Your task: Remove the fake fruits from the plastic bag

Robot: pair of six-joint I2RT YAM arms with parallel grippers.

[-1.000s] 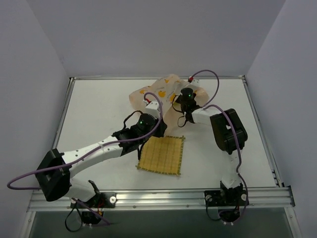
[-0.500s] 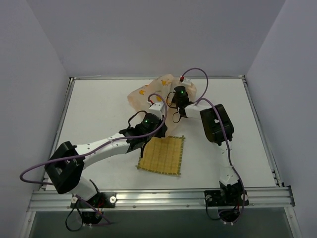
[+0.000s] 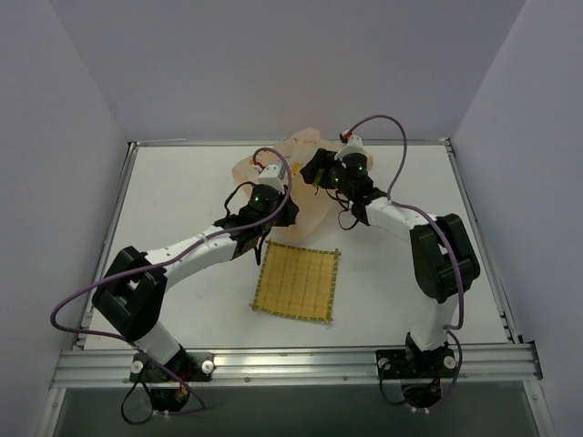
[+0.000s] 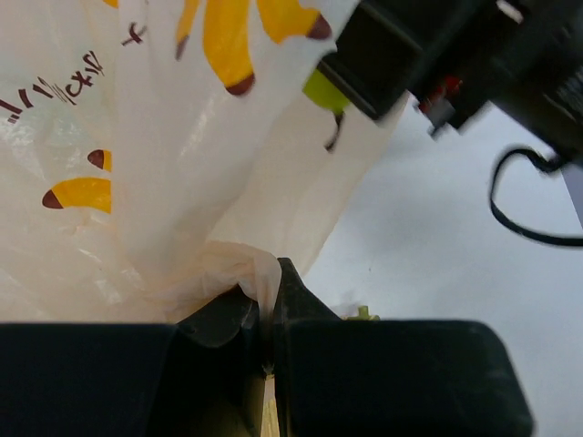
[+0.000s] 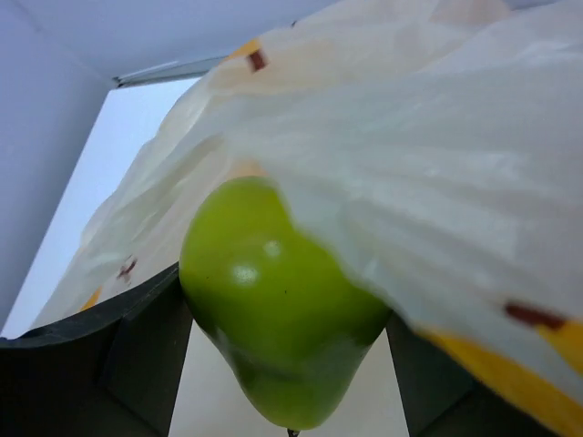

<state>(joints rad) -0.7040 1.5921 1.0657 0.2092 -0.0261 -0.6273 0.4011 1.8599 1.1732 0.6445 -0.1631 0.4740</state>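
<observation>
Standing by the table [image 3: 173, 191], I see both arms reaching to its far middle, where the plastic bag [image 3: 312, 206] rises bunched up between the two wrists. The left gripper [image 4: 270, 289] has its jaws pressed together on a crumpled fold of the bag's thin film, and the pale sheet with its banana prints fans upward from that pinch. The right gripper [image 5: 287, 314] comes at the bag from the other side. Its jaws are closed against the sides of the green pear [image 5: 273, 300], which sits between the two dark fingers with its narrow end pointing down in the wrist view. The bag's film drapes over the top and right of the pear, touching it. The rest of the bag's contents I cannot make out. The yellow woven mat [image 3: 297, 281] lies flat on the table nearer the arm bases, apart from the bag and bare.
</observation>
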